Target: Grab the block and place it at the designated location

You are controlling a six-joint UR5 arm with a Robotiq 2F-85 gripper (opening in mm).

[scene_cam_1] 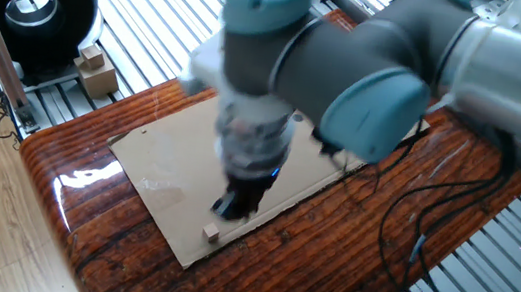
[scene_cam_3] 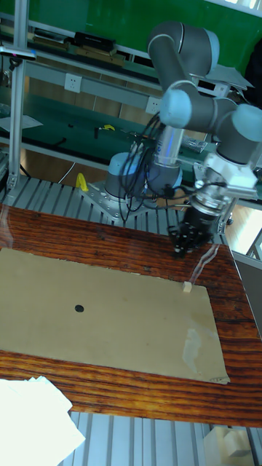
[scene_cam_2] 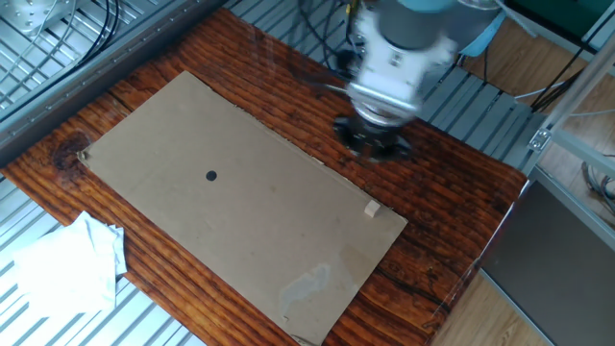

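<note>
The block [scene_cam_1: 213, 232] is a tiny pale tan cube lying near the edge of a cardboard sheet [scene_cam_1: 179, 155]; it also shows as the block [scene_cam_2: 372, 210] and the block [scene_cam_3: 187, 287]. My gripper [scene_cam_1: 232, 206] hangs just above and beside it, blurred by motion, with nothing visibly in it. In the other fixed view the gripper [scene_cam_2: 373, 146] is over the wooden tabletop past the sheet's far edge. The gripper [scene_cam_3: 180, 251] is a short way from the cube. The designated location [scene_cam_2: 211, 175], a dark dot [scene_cam_3: 78, 308], lies far across the sheet. The arm hides it in one fixed view.
A white crumpled cloth [scene_cam_2: 67, 264] lies off the sheet's corner. A black round device [scene_cam_1: 27, 4] and small cardboard boxes [scene_cam_1: 94, 69] stand on the metal slats beyond the wooden table. Cables [scene_cam_1: 432, 219] trail from the arm.
</note>
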